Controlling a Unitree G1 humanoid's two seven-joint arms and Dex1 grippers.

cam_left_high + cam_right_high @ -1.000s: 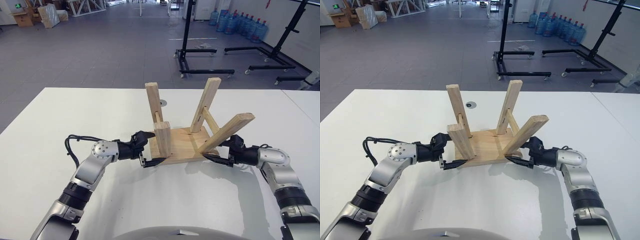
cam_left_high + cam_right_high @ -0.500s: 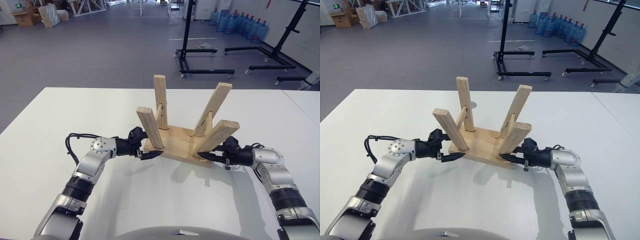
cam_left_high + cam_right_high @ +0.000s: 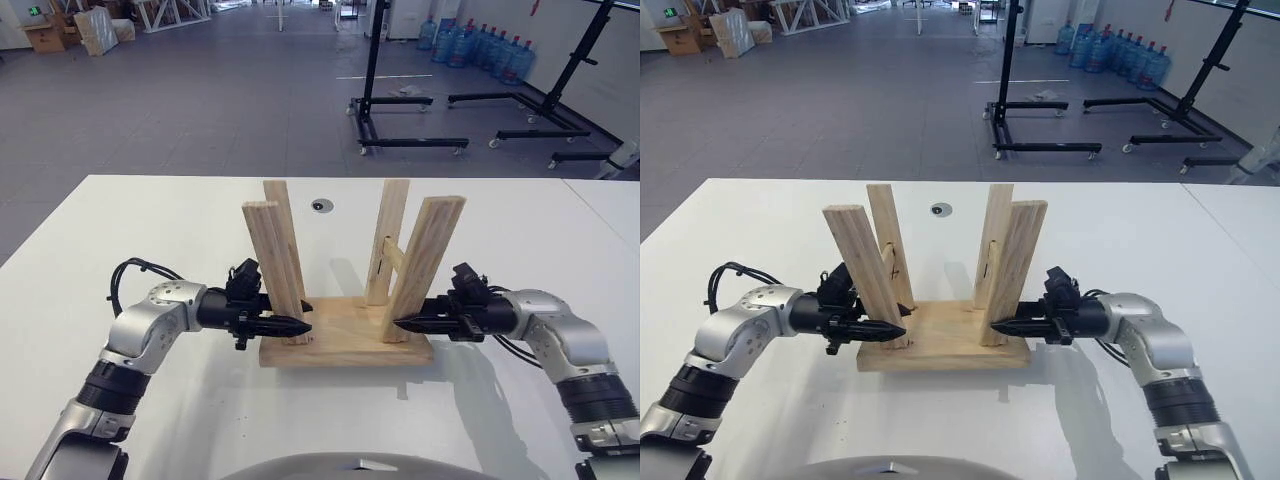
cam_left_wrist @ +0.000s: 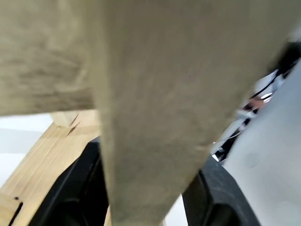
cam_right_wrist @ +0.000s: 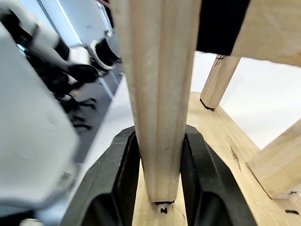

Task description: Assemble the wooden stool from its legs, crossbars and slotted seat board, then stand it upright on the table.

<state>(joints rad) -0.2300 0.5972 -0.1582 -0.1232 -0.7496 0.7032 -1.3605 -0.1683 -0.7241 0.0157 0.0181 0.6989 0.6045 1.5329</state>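
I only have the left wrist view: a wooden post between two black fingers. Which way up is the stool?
Observer: Upside down. The seat board is held above the table, with all four legs pointing up.
Operator: Which leg is my post?
Observer: The near left leg; the left gripper clamps its base.
Operator: And the other arm?
Observer: The right gripper clamps the base of the near right leg.

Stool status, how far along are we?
Done: four legs and two crossbars are on the seat board. In hand: left hand grips the near-left leg, right hand the near-right leg, both at the base. Left: the stool is held legs-up above the table, so flip it upright.
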